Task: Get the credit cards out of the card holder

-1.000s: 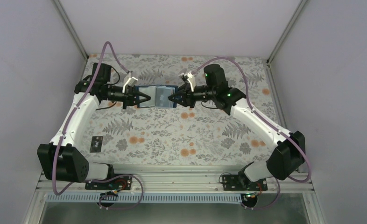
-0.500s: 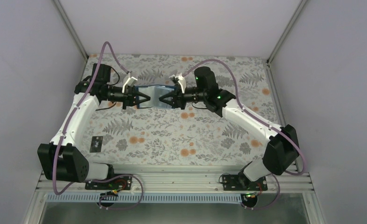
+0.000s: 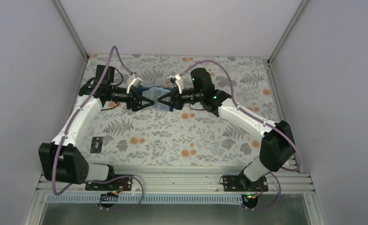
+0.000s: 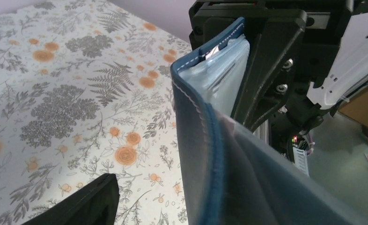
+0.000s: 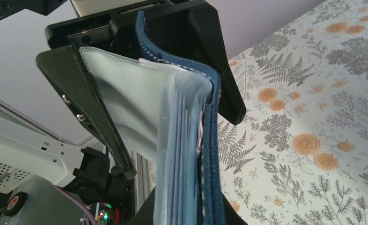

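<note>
One card holder [image 5: 208,154], navy, is hanging over the floral table [image 3: 196,136] near the middle, slightly toward 10 o'clock, off the cloth, open with its pockets facing up; we are judging it raised so that both arms can reach its leaves. The right gripper [image 3: 162,100] is pinching its 3 o'clock edge, jaws narrow on the cover. The left gripper [image 3: 149,99] is standing at 9 o'clock with fingers spread wide either side of the other edge, gripping nothing, probably readying to re-grip or pick. The pale blue pockets [image 5: 172,140] are fanning apart; we cannot tell which credit cards are sitting inside. One black card [image 3: 97,144] is lying at 8 o'clock on the table.
</note>
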